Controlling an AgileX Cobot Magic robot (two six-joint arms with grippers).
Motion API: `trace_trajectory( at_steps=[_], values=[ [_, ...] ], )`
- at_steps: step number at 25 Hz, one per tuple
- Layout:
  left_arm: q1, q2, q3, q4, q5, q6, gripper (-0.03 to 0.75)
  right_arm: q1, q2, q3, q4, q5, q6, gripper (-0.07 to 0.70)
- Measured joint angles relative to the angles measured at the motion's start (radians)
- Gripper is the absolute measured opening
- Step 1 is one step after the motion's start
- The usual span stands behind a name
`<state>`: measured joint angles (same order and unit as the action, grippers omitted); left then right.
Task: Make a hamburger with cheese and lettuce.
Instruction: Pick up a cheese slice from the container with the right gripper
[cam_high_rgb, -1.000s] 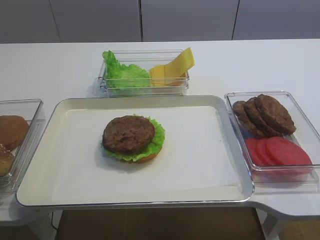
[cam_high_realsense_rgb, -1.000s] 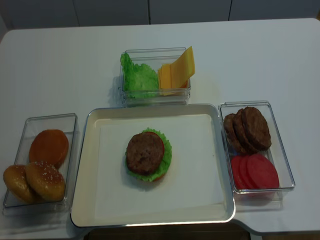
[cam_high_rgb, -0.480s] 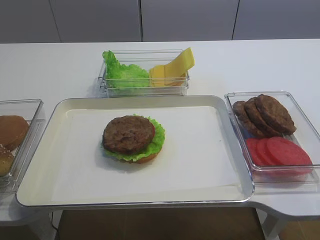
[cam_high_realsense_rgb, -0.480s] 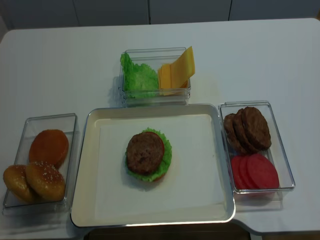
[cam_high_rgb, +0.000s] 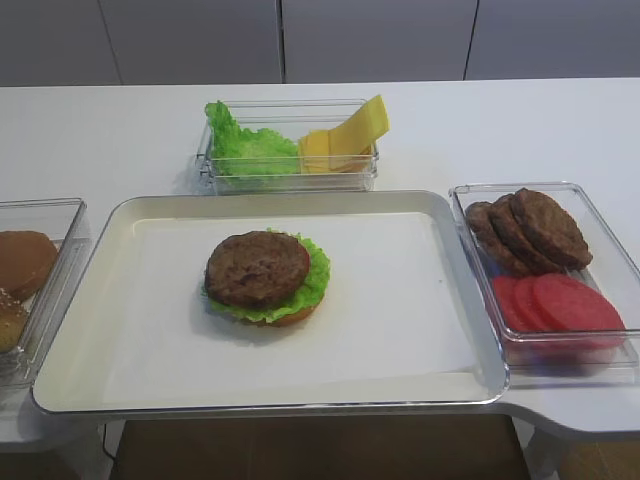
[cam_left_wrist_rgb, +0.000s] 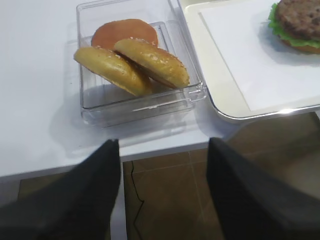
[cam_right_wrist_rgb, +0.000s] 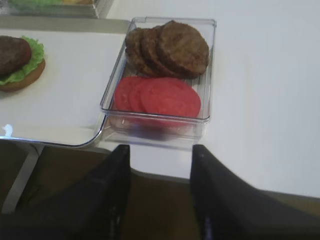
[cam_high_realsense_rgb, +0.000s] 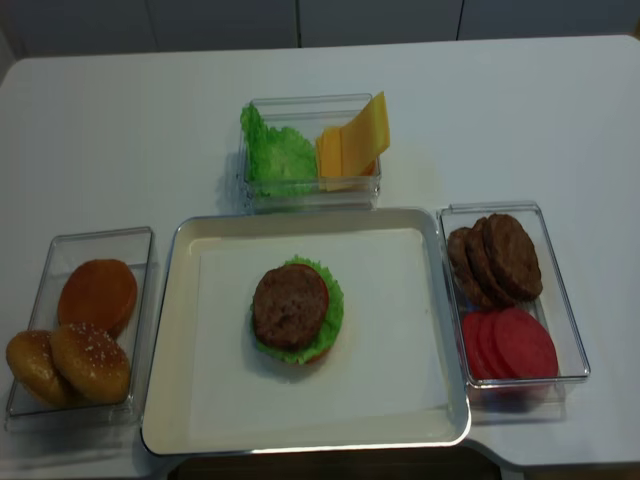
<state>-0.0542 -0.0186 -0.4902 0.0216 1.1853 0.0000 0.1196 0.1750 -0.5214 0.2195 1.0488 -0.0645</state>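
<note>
Hamburger: the hamburger (cam_high_rgb: 265, 277) sits a little left of the middle of the tray (cam_high_rgb: 130, 385), on the white paper sheet (cam_high_rgb: 390, 310). It is a bun base, a green ruffled leaf, a red slice and a dark patty on top; no cheese lies on it.
Lettuce: the lettuce (cam_high_rgb: 245, 150) fills the left part of the clear box (cam_high_rgb: 290, 183) that stands on the counter (cam_high_rgb: 100, 130) just behind the tray.
Cheese: the cheese (cam_high_rgb: 345, 135) is in the right part of the same box, several yellow slices leaning, one corner rising above the rim.
Right box: the clear container (cam_high_realsense_rgb: 575, 330) just right of the tray holds the loose patties (cam_high_realsense_rgb: 495, 258) at the far end and the red slices (cam_high_realsense_rgb: 510, 343) at the near end.
Left box: the clear bin (cam_high_realsense_rgb: 40, 255) just left of the tray holds the bun pieces (cam_high_realsense_rgb: 85, 335), one flat brown round and two seeded tops.
Left gripper: the left gripper (cam_left_wrist_rgb: 162, 192) shows only in the left wrist view, below the counter edge in front of the bun bin. Its jaws stand wide apart and hold nothing.
Right gripper: the right gripper (cam_right_wrist_rgb: 160, 192) shows only in the right wrist view, below the counter edge in front of the patty container. Its jaws are spread apart and hold nothing.
</note>
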Motion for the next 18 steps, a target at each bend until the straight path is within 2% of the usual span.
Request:
trace_trajectory(
  at_steps=[5, 11, 14, 18],
  values=[
    [0.000, 0.000, 0.000, 0.000, 0.000, 0.000, 0.414, 0.000, 0.176, -0.067, 0.071, -0.040, -0.008, 0.321],
    [0.000, 0.000, 0.000, 0.000, 0.000, 0.000, 0.414, 0.000, 0.433, -0.221, 0.144, -0.034, -0.044, 0.321],
    [0.000, 0.000, 0.000, 0.000, 0.000, 0.000, 0.414, 0.000, 0.592, -0.323, 0.148, 0.004, -0.022, 0.321],
    [0.000, 0.000, 0.000, 0.000, 0.000, 0.000, 0.414, 0.000, 0.813, -0.480, 0.149, 0.099, 0.015, 0.321]
  ],
)
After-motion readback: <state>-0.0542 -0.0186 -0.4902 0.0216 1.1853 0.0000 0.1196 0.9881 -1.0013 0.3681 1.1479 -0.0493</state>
